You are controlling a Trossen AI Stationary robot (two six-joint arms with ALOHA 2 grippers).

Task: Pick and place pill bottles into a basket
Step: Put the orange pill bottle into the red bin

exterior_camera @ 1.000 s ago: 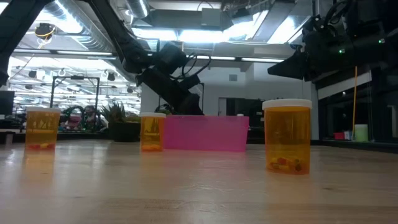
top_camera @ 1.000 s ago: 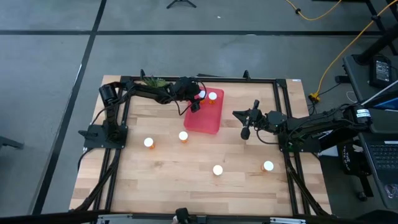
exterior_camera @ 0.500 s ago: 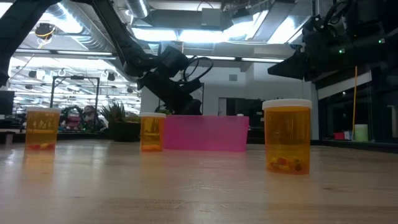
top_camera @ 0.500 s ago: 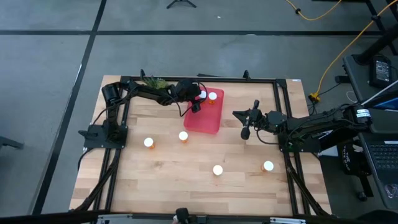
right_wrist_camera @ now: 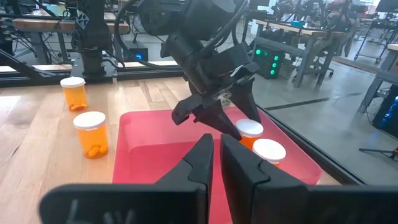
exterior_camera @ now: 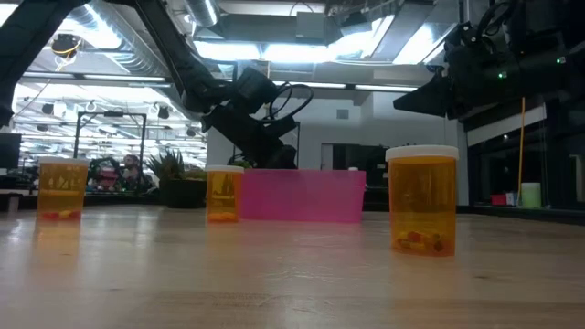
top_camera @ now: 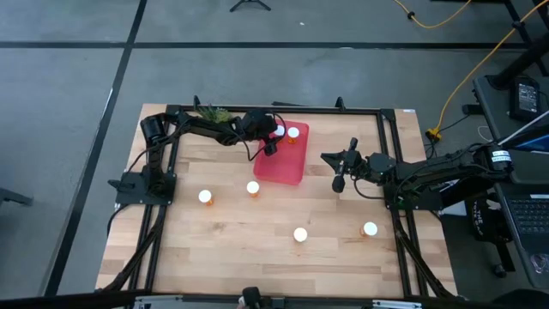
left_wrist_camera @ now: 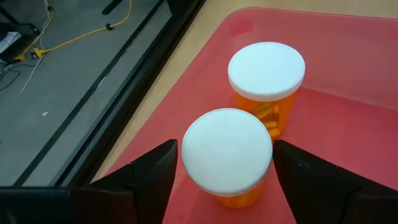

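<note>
Hovering over the basket (top_camera: 280, 156) near the far edge of the worktop (top_camera: 257, 249), the left gripper (top_camera: 269, 147) had its fingers (left_wrist_camera: 144, 180) spread around the nearer of two pill bottles (left_wrist_camera: 227, 155) standing upright inside; a thin gap showed on both sides of the cap, so no pinch. The second bottle (left_wrist_camera: 266, 78) stood just beside it, also in the basket. Four more bottles sat on bare wood: two (top_camera: 205, 197) (top_camera: 253, 188) toward the left side just in front of the basket, two (top_camera: 299, 234) (top_camera: 370, 230) nearer the front-right. Right gripper (top_camera: 338, 182) hung off the basket's right side, well apart from it, fingers (right_wrist_camera: 200, 163) pressed together, empty.
</note>
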